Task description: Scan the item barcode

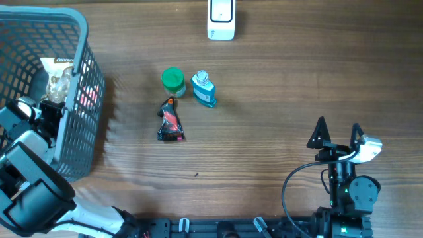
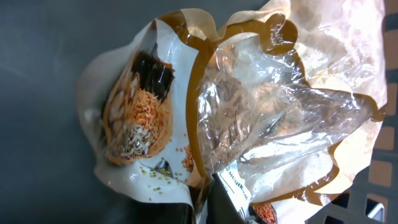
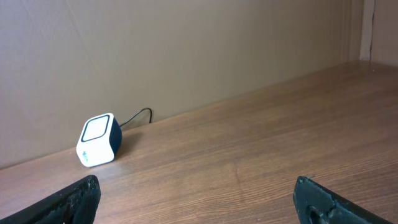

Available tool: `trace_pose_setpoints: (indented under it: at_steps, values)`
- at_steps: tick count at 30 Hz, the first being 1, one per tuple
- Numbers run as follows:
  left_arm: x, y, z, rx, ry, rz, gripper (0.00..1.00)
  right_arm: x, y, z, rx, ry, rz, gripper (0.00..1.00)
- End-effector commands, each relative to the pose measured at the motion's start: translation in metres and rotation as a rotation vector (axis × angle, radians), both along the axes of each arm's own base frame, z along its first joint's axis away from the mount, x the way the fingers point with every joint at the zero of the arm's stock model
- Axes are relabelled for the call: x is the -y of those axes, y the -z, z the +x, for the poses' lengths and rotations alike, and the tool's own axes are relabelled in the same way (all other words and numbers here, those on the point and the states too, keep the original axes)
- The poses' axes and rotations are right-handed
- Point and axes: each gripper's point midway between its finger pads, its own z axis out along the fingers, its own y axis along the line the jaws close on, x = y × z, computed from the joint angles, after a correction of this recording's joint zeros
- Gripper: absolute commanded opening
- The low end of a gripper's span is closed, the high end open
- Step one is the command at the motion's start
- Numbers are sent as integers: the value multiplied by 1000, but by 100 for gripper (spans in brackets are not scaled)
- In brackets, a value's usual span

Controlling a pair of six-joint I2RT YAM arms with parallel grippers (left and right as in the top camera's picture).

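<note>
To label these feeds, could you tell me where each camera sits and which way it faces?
Overhead: above the table, looking straight down at basket, scanner and blue bottle; left gripper and right gripper show.
Left wrist: inside the basket, close on the snack bag; the left gripper's dark fingers pinch its edge.
Right wrist: low over the table, facing the scanner; the right gripper's open fingertips show.
Shared: scanner in overhead and right wrist; snack bag in overhead and left wrist.

Crinkled snack bag (image 2: 261,118) in basket (image 2: 378,186)
</note>
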Motion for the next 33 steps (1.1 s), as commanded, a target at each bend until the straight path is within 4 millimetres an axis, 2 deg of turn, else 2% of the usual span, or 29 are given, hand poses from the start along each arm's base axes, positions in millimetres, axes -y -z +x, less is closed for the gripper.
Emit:
trace_pose_setpoints:
  at_steps: [1, 3, 6, 7, 10, 13, 19, 22, 25, 26, 27, 29, 33]
  values:
    - [29, 22, -11, -43, 46, -118, 4, -3, -2, 0, 8, -14, -18, 100]
    - [30, 13, -11, -26, 52, -115, 4, -3, -2, 0, 8, -14, -18, 100]
    - [31, -14, -10, 10, 54, -82, 4, -3, -2, 0, 8, -14, -18, 100]
    - [31, -43, -13, 38, 49, -41, 4, -3, -2, 0, 8, -14, -18, 100]
    - [30, -80, -23, 60, 16, 39, 4, -3, -2, 0, 8, -14, -18, 100]
    - [31, -129, -41, 100, -34, 155, 4, -3, -2, 0, 8, -14, -18, 100]
    - [42, -202, -77, 196, -114, 331, 4, -3, -2, 0, 8, -14, -18, 100]
    - [50, -220, -86, 233, -120, 363, 4, -3, -2, 0, 8, -14, -18, 100]
    - [48, -213, -87, 204, -126, 349, 4, -3, -2, 0, 8, -14, -18, 100]
    - [45, -203, -87, 166, -138, 336, 10, -3, -2, 0, 8, -14, -18, 100]
    - [41, -189, -87, 118, -144, 318, 56, -3, -2, 0, 8, -14, -18, 100]
    - [36, -169, -86, 54, -148, 288, 100, -3, -2, 0, 8, -14, -18, 100]
    - [15, -130, -87, -79, -202, 266, 100, -3, -2, 0, 8, -14, -18, 100]
